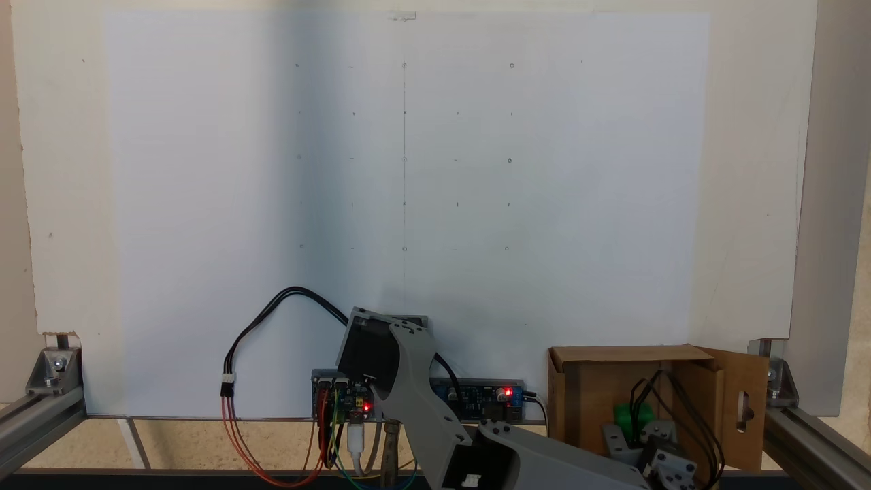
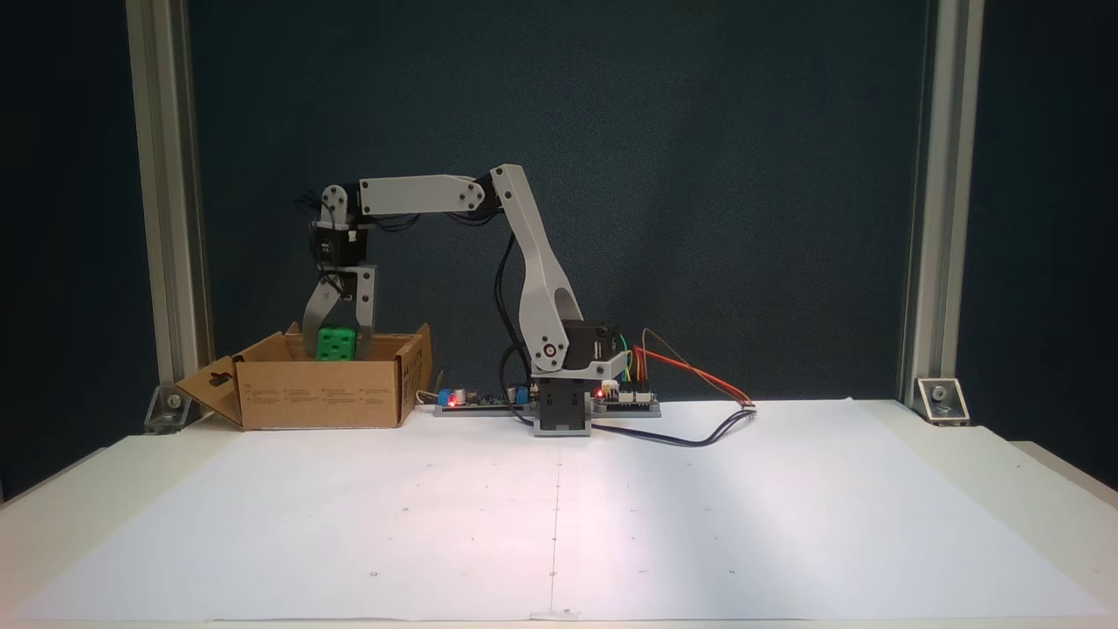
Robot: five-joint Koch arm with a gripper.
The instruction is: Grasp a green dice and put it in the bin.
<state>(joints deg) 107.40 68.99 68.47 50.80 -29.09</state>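
White paper (image 2: 559,515), dotted with a grid of small marks, covers the table (image 2: 1031,472) in the foreground of both fixed views. Behind it, at roughly 12 o'clock from the sheet's centre in the front-facing fixed view, stands the grey arm's base (image 2: 561,411), flanked by circuit boards (image 2: 476,399) with red lights glowing and a loop of black cable (image 2: 690,437) trailing toward 3 o'clock. From the base the arm (image 2: 533,262) rises, bends at the elbow and reaches toward 9 o'clock, its wrist pointing down at a slant over the bin (image 2: 323,397), a brown cardboard box with flaps open and one slotted flap (image 2: 212,389) folded out to the side. Its gripper (image 2: 336,336) is pinching the green dice (image 2: 335,343), one finger on each side of the cube, which hangs at the level of the box's rim, just inside the opening. Seen from the fixed view above, the box (image 1: 585,401) sits at about 4 o'clock from the base, with the dice (image 1: 633,414) showing green inside it beside the wrist's black wires (image 1: 680,408).
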